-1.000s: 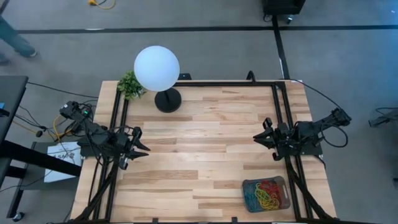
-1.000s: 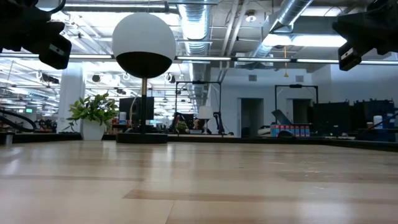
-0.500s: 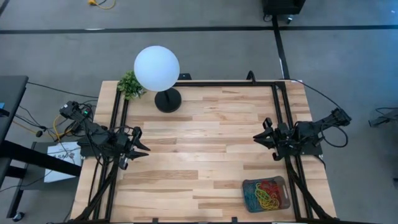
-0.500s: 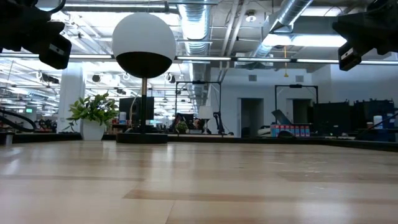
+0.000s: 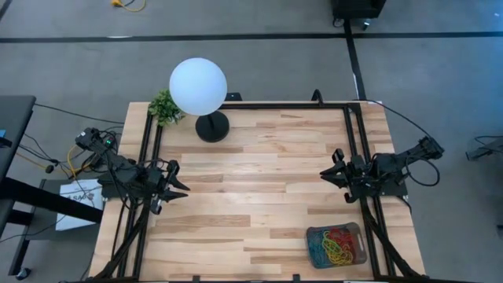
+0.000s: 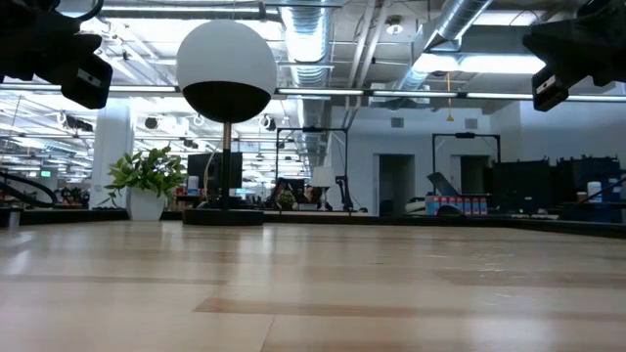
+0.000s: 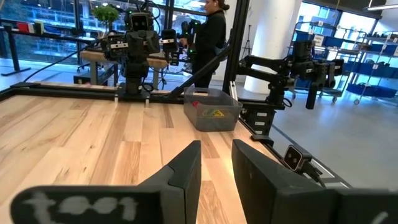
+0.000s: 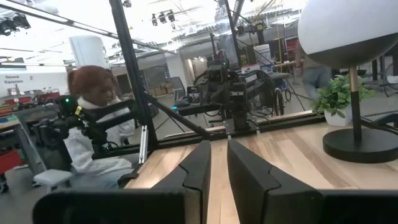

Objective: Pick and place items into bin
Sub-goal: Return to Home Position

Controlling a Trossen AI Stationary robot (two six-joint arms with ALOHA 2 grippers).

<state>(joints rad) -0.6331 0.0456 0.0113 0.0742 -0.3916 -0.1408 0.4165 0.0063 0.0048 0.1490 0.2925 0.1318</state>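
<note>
The grey see-through plastic bin (image 5: 336,245) stands on the wooden table near its front right corner, and it also shows in the left wrist view (image 7: 211,112). Red, yellow, green and grey-blue rubber bands (image 5: 338,244) lie in a heap inside it. I see no bands on the bare table. My left gripper (image 5: 182,189) hovers at the table's left edge, empty, with only a narrow gap between its fingers. My right gripper (image 5: 324,173) hovers at the right edge, well to the far side of the bin, empty, its fingers nearly together.
A white globe lamp (image 5: 198,86) on a black base (image 5: 212,126) and a small green plant (image 5: 163,106) stand at the far left. Black frame rails (image 5: 354,157) run along the table's sides. People (image 8: 93,124) are in the room beyond the table.
</note>
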